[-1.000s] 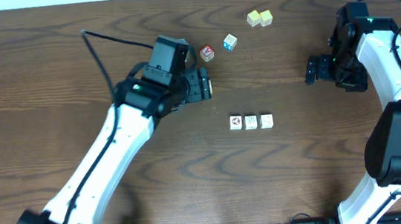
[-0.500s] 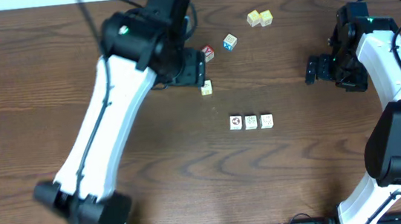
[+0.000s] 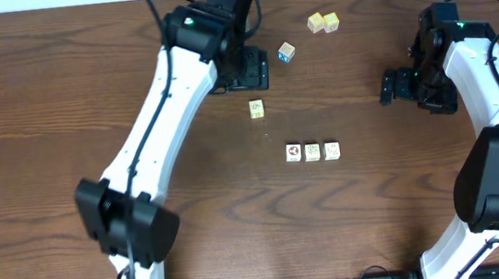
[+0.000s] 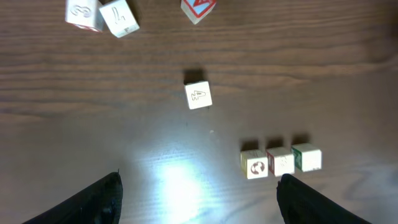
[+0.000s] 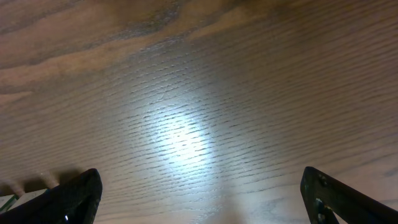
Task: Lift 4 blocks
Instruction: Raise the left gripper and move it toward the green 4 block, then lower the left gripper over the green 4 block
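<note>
Blocks [image 3: 312, 152]: three side by side in row, nearest. Fourth block [image 3: 257, 109] alone beyond, to their left. Left gripper [image 4: 199, 186] above, past it, jaws spread wide, holding nothing. Right gripper [image 5: 199, 186] well apart, jaws wide, empty. Blue cube [image 3: 287, 52], yellow cubes [image 3: 322, 23] farthest.

Even bright overhead light, sharp detail, short soft shadows, white glare patch on the table [image 4: 168, 174] in both wrist views

Wood table [image 3: 44, 133]: six cream blocks [image 3: 312, 152], two yellow cubes [image 3: 322, 23], blue-faced cube [image 3: 287, 52], red-faced cube [image 4: 199, 7].
</note>
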Available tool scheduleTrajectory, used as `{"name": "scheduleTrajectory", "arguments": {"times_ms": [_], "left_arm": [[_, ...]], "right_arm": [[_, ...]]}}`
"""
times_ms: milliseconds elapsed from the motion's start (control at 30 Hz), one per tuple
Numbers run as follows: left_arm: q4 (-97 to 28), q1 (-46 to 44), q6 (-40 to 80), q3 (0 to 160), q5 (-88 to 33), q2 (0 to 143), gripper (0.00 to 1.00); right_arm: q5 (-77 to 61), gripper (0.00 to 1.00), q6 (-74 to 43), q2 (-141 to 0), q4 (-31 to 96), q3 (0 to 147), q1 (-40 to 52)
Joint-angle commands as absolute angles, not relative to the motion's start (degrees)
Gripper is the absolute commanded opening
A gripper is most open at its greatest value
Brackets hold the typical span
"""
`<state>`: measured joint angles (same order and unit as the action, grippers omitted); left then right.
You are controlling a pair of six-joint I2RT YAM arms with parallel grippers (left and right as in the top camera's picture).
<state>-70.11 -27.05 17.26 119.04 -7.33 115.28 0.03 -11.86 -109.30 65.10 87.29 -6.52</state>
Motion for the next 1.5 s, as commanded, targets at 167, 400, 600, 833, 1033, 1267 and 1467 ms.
{"name": "scheduleTrajectory", "arguments": {"times_ms": [167,400,600,833,1033,1267,1467], "left_arm": [[-64.6,-26.7,21.0,117.8,-6.8,127.7,0.8],[-64.0,-26.8,24.4,117.8,-6.9,133.8,0.8],[-62.3,-27.6,24.3,117.8,-7.0,135.4,0.8],[-58.8,-29.5,24.3,116.6,-7.0,135.7,0.8],[-57.1,-31.0,22.9,114.6,-1.2,135.7,0.79],[-57.0,-30.9,24.5,114.4,2.0,135.8,0.79],[-57.1,-31.1,27.6,114.4,2.0,137.0,0.74]], "right_arm": [[0.6,0.99,-11.3,-109.3,65.1,88.0,-6.7],[0.6,0.99,-11.3,-109.3,65.1,88.0,-6.7],[0.6,0.99,-11.3,-109.3,65.1,88.0,-6.7],[0.6,0.99,-11.3,-109.3,65.1,88.0,-6.7],[0.6,0.99,-11.3,-109.3,65.1,88.0,-6.7],[0.6,0.99,-11.3,-109.3,65.1,88.0,-6.7],[0.6,0.99,-11.3,-109.3,65.1,88.0,-6.7]]}}
